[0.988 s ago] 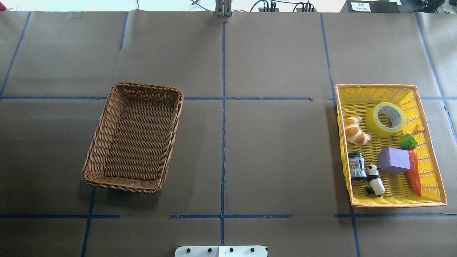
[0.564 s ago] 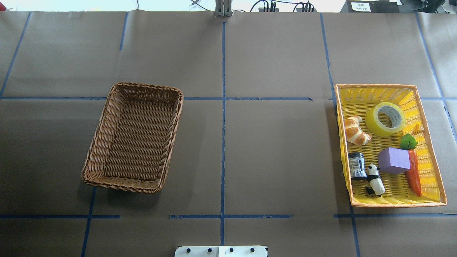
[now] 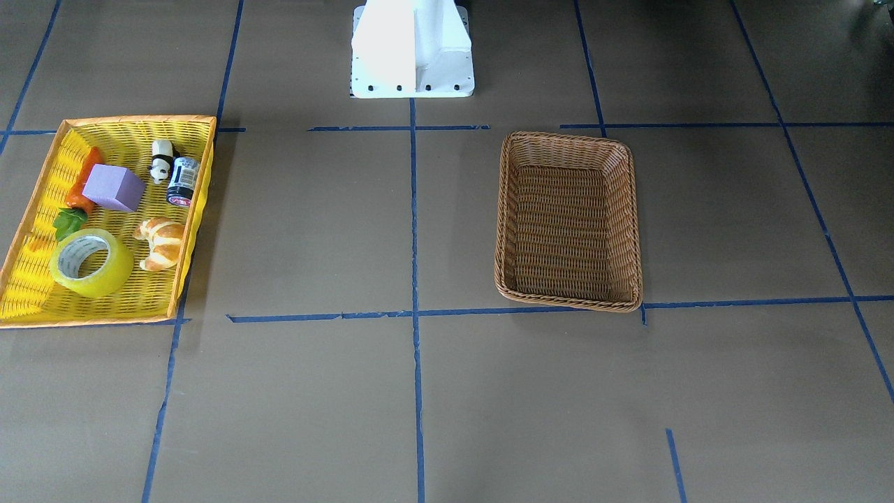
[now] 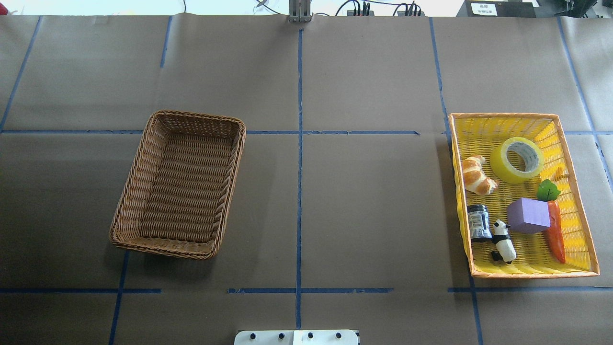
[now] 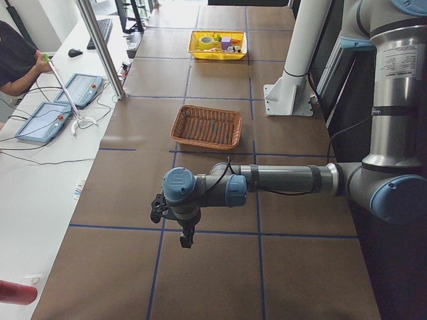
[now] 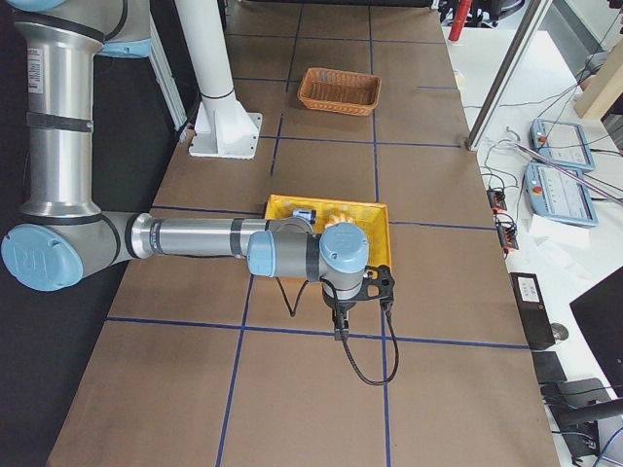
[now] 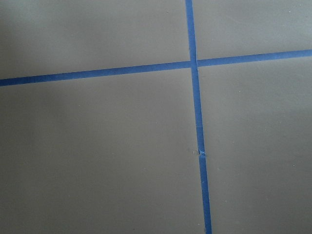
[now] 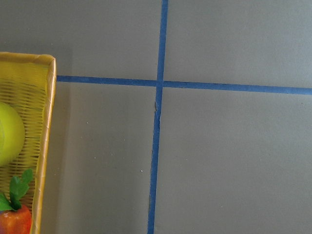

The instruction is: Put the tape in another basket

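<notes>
Tape (image 4: 516, 160) sat in the yellow basket (image 4: 582, 225), at the end away from the robot, just beside the croissant (image 4: 476, 175) and well apart from the wicker basket (image 4: 238, 158). Left gripper (image 5: 186, 239) hung over bare table (image 4: 373, 211), right gripper (image 6: 339, 326) just beside the yellow basket. Couldn't tell for either one if the jaws were apart or together

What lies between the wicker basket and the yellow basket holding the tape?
Overhead, that stretch is bare: only blue grid lines cross it between the basket and the yellow basket.
</notes>
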Motion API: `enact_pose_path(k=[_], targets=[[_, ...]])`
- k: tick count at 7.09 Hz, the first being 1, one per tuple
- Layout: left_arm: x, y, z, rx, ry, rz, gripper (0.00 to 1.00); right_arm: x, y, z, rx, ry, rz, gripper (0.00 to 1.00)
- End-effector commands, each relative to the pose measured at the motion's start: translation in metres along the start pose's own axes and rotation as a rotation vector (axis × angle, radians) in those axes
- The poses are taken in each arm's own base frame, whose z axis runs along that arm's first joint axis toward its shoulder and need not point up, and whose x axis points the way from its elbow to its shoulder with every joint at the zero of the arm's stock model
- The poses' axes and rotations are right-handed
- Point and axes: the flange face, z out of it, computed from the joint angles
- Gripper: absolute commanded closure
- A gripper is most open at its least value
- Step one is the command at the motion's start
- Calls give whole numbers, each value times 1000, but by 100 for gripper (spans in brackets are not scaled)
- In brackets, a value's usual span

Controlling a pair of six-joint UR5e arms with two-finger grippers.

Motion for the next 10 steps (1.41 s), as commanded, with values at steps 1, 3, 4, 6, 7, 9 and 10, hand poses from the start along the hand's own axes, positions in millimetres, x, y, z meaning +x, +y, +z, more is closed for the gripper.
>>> enact_pose_path(k=[1, 3, 4, 6, 7, 9, 10], targets=[[0, 0, 0, 1, 0, 2, 0, 1, 1, 1, -2, 3, 0, 0], [1, 0, -1, 2, 0, 4, 0, -1, 0, 0, 0, 6, -3, 0], [1, 0, -1, 3, 0, 5, 0, -5, -6, -4, 9, 7, -14, 0], [3, -1, -3, 6, 2, 7, 0, -44, -24, 1, -2, 34, -105, 0], [3, -1, -3, 6, 2, 7, 0, -79, -29, -1, 0, 34, -177, 0], [2, 0, -3, 7, 4, 7, 0, -129, -36, -12, 30, 14, -267, 0], [2, 0, -2, 6, 4, 6, 0, -154, -43, 1, 7, 3, -222, 0]])
